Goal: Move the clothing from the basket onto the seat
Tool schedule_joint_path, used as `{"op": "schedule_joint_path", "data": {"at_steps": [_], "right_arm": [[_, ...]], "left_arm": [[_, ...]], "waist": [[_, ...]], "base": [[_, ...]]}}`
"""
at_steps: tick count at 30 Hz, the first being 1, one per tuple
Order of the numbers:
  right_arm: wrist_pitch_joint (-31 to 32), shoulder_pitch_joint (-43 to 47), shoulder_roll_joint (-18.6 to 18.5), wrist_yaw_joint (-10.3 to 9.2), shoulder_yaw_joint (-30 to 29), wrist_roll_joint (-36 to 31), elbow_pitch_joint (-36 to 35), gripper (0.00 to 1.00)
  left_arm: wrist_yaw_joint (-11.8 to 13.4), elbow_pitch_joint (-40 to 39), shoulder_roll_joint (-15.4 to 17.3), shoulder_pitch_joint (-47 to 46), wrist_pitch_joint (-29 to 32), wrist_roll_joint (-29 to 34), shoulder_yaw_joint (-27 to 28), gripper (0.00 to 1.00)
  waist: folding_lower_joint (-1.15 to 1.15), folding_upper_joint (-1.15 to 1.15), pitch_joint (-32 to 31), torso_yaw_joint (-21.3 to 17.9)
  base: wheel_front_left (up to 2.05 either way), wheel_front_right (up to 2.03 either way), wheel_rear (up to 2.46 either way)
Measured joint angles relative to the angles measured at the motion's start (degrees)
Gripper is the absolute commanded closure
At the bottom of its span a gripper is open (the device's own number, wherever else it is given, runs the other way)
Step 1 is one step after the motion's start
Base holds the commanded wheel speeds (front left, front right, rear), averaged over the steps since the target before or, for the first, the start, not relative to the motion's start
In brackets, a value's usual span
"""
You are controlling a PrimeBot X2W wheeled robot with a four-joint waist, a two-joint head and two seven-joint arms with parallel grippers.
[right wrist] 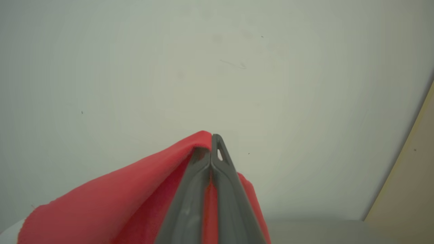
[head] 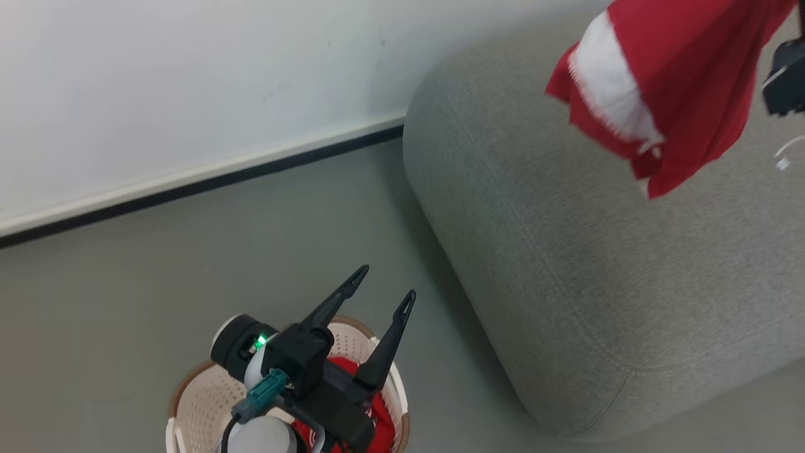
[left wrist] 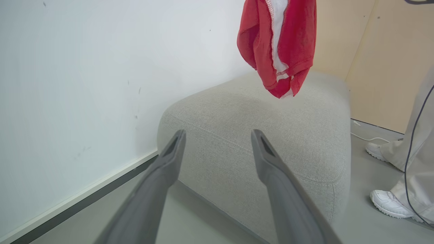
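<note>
right claw (right wrist: 212, 139) is pinched tight on a fold of the red garment (head: 679, 75), which hangs long axis down from it, its lowest tip above the seat (head: 566, 264) but not touching. the seat lies straight below, so i'd guess lower, then let go. left claw (head: 385, 284), fingers spread and empty, hovers over the basket (head: 201, 409), nearer the red clothing (head: 382, 415) inside.
</note>
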Motion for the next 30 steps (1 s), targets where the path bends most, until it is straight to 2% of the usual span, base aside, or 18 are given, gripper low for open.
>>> {"op": "schedule_joint_path", "data": {"at_steps": [3, 9, 20, 30], "right_arm": [[0.08, -2.52, -0.88, -0.02, -0.76, 0.12, 1.52, 1.00], [0.30, -7.28, -3.30, -1.33, -3.01, 0.09, 4.12, 1.00], [0.30, -8.49, -2.45, -2.64, -4.61, 1.26, 7.97, 1.00], [0.14, -10.56, -2.33, -5.52, -4.56, -0.29, 12.28, 1.00]], "left_arm": [[0.05, -1.62, 0.57, -1.07, 0.47, 0.56, 0.10, 0.00], [0.52, -5.72, 2.34, -2.85, 1.18, 2.18, 0.36, 0.00], [0.54, -11.71, 3.99, -6.76, 3.13, 4.74, 0.41, 0.00], [0.46, -14.22, 4.55, -10.59, 5.50, 6.66, 0.21, 0.00]], "waist": [[0.00, 0.00, 2.15, 1.08], [0.00, 0.00, 7.40, 3.12], [0.00, 0.00, 15.99, 4.25], [0.00, 0.01, 23.47, 3.52]], "base": [[0.00, 0.00, 0.00], [0.00, 0.00, 0.00], [0.00, 0.00, 0.00], [0.00, 0.00, 0.00]]}}
